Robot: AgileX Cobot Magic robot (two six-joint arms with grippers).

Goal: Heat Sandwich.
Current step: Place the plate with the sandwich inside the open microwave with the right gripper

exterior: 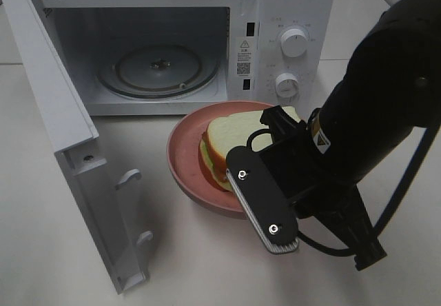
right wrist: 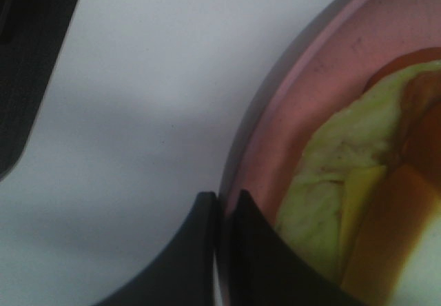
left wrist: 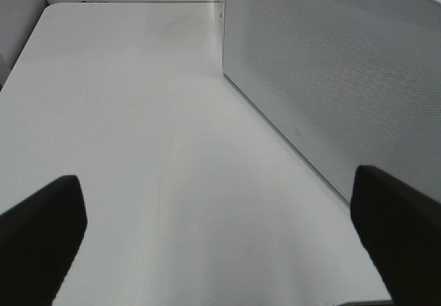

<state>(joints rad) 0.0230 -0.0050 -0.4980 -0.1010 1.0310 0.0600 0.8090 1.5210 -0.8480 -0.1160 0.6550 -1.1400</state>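
White microwave (exterior: 296,16) stands on the table (exterior: 207,264), its door (exterior: 69,147) swung wide to the left. In front, a pink plate (exterior: 180,161) carries the sandwich (exterior: 227,137). The right gripper (right wrist: 220,199) is clamped on the plate's rim, its arm hiding the plate's right side. The left gripper (left wrist: 215,178) hangs spread wide beside the microwave's wall.

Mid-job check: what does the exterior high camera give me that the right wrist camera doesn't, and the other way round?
Only exterior high: the microwave with its door open, the turntable with nothing on it, the dials, and the right forearm.

Only right wrist: the right claw, fingertips pinched shut on the rim of the plate. The arm hides that grip from above. It also shows the filling up close.

Both: the pink plate, the sandwich on it, and the white table.
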